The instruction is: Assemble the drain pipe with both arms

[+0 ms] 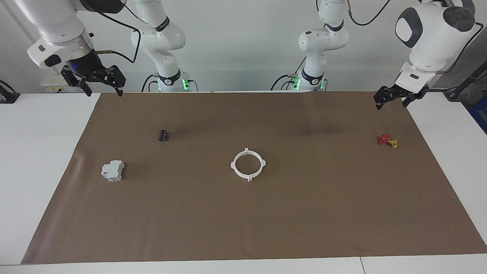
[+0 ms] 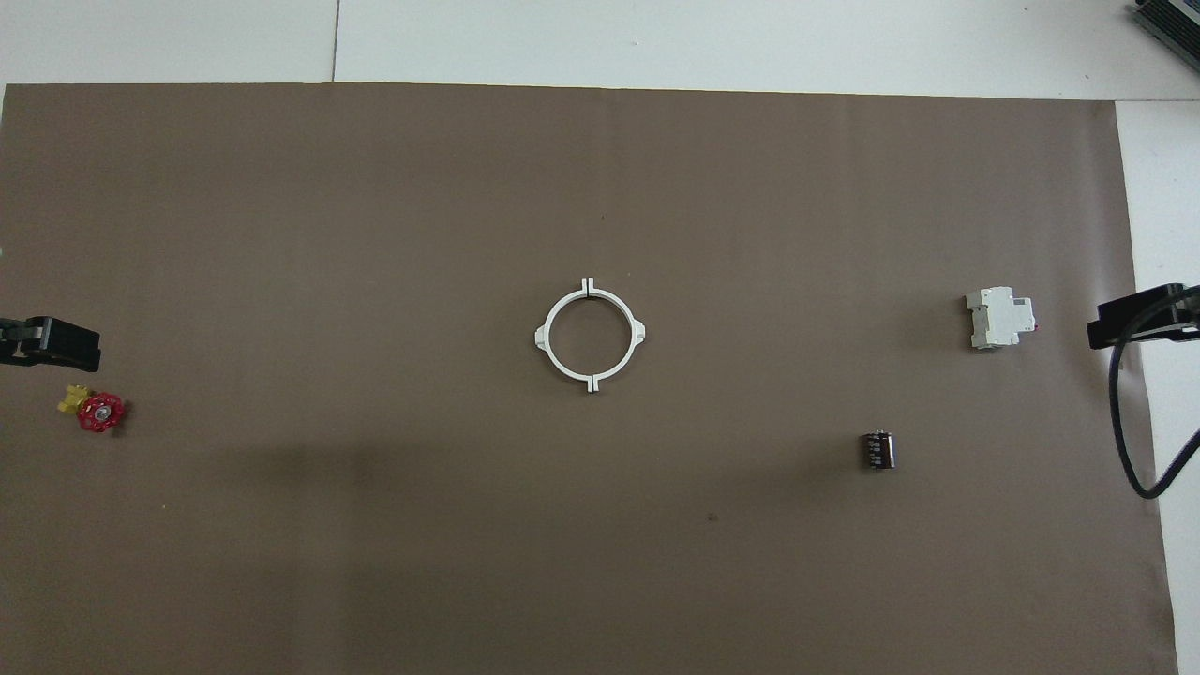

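Left gripper (image 1: 392, 98): raised over the mat's edge at the left arm's end, fingers apart, empty. Right gripper (image 1: 99, 84): raised over the mat's corner at the right arm's end, spread, empty. Drain pipe (image 1: 247, 164): joined ring, flat at mat (image 1: 266, 220) centre.
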`<control>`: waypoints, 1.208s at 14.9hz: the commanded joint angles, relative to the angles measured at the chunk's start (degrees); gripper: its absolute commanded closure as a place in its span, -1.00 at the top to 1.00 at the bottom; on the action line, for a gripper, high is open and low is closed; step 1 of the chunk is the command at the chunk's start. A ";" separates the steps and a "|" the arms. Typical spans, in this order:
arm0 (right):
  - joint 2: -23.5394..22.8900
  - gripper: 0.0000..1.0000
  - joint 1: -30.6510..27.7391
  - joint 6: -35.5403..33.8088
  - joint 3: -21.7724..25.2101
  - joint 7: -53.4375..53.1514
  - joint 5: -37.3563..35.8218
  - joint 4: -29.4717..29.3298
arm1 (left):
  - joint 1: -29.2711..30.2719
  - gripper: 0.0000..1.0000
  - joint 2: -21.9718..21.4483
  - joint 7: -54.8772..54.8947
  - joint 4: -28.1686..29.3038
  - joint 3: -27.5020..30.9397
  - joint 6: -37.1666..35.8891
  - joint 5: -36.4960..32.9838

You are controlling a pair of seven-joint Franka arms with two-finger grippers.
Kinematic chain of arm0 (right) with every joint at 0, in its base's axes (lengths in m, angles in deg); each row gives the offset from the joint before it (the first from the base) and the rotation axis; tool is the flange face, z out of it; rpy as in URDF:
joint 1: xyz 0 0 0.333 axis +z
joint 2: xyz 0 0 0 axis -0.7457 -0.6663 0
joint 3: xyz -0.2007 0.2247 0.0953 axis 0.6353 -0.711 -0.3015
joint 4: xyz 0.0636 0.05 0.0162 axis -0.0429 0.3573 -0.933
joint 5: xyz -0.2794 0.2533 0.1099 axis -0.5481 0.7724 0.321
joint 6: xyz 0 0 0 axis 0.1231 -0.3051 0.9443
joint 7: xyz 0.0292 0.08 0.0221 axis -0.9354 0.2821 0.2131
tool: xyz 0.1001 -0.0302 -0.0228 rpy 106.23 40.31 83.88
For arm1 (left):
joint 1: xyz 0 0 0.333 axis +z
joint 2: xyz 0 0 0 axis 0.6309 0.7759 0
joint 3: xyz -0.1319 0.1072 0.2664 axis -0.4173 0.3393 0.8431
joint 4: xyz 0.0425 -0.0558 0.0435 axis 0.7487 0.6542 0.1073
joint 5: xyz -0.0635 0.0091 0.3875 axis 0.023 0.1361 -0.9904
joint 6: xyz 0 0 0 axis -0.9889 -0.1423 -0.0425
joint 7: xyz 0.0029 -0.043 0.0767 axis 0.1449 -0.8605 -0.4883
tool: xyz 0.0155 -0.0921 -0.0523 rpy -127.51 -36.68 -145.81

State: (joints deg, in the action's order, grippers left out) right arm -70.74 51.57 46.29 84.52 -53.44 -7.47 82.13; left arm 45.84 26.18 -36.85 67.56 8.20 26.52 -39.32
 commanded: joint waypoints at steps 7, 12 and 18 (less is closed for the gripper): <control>0.49 1.00 -0.62 -0.28 -0.26 1.67 1.07 0.16 | -9.77 1.00 -0.16 0.75 3.71 8.46 2.04 3.71; 0.49 1.00 -0.62 -0.28 -0.26 1.67 1.07 0.16 | -10.77 1.00 1.26 0.76 -3.59 6.92 -3.40 3.62; 0.49 1.00 -0.62 -0.28 -0.26 1.67 1.07 0.16 | -9.80 1.00 0.29 -8.38 -4.83 -0.73 -3.23 3.18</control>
State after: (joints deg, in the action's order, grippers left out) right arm -70.74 51.57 46.29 84.52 -53.44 -7.47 82.13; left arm 35.75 26.58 -43.13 63.74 8.64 24.77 -36.30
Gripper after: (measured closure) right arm 0.000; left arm 0.000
